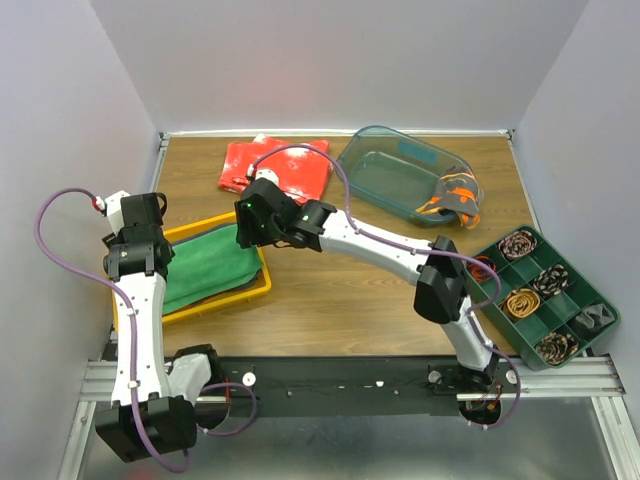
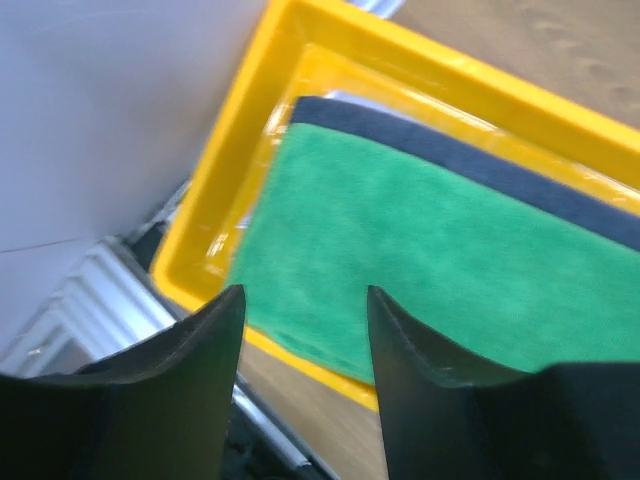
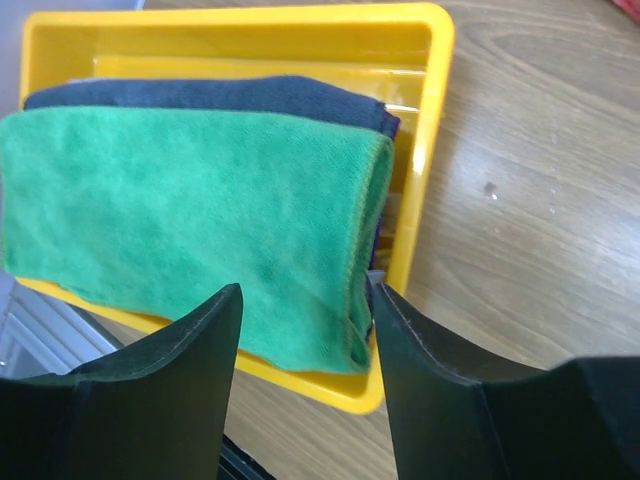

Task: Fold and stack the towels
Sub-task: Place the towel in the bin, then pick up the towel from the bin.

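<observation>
Two towels sit stacked in the yellow tray [image 3: 430, 150] on the left side of the table [image 1: 340, 300]: the green towel [image 1: 205, 265] folded on top, the navy towel [image 3: 220, 92] under it, its edge showing along the far side.

Left gripper [image 2: 303, 295] hangs over the tray's left end. Its jaws are spread with nothing between them, and it isn't touching the cloth.

Right gripper [image 3: 305, 290] reaches across from the other side to the tray's right end, above the green towel's folded edge. Its jaws are also parted and empty.

At the back, just right of the tray, the red cloth [image 1: 280, 165] lies flat on the wood.

Next along is the clear bin [image 1: 385, 175], with a dark grey towel with orange markings [image 1: 452, 197] bunched and draped over its right end, unfolded.

On the far right is the green divided organiser [image 1: 572, 300], with coiled items in several compartments. I can't make out what they are.
</observation>
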`<state>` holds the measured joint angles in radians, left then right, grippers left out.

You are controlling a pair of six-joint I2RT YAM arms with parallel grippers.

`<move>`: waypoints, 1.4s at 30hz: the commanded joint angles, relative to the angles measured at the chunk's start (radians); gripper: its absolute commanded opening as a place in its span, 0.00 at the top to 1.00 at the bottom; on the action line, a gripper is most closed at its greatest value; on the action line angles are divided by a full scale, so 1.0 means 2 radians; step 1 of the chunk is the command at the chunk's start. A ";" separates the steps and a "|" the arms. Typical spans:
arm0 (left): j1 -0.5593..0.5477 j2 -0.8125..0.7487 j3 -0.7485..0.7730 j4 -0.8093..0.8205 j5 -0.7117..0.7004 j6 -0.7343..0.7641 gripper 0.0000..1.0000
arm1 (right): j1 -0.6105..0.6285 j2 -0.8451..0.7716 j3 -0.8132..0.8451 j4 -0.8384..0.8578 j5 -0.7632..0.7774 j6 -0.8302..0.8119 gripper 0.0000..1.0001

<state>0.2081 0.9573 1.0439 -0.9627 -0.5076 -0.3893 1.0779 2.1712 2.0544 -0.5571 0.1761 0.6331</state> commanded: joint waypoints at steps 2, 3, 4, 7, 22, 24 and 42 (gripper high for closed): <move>0.003 -0.013 0.004 0.033 0.112 -0.020 0.55 | 0.001 -0.048 -0.049 -0.003 0.028 -0.014 0.42; 0.003 -0.015 -0.006 0.039 0.124 -0.022 0.63 | 0.000 -0.054 -0.055 -0.001 0.032 -0.017 0.43; 0.003 -0.018 -0.011 0.051 0.136 -0.028 0.66 | 0.000 -0.057 -0.059 0.004 0.037 -0.020 0.46; 0.002 -0.031 -0.031 0.079 0.195 -0.041 0.77 | -0.003 -0.061 -0.068 0.020 0.043 -0.030 0.48; -0.250 0.021 -0.027 0.184 0.193 -0.118 0.55 | -0.230 -0.159 -0.201 0.039 0.049 -0.045 0.42; -0.296 0.055 -0.001 0.190 0.179 -0.118 0.53 | -0.261 -0.177 -0.221 0.033 0.059 -0.045 0.39; -0.415 0.158 0.056 0.211 0.234 -0.055 0.46 | -0.462 -0.243 -0.338 -0.006 0.197 -0.027 0.23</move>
<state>-0.6170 1.2919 1.1503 -0.5545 -0.0959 -0.5518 0.2031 1.7321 1.4475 -0.5369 0.4923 0.5568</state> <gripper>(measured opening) 0.540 0.766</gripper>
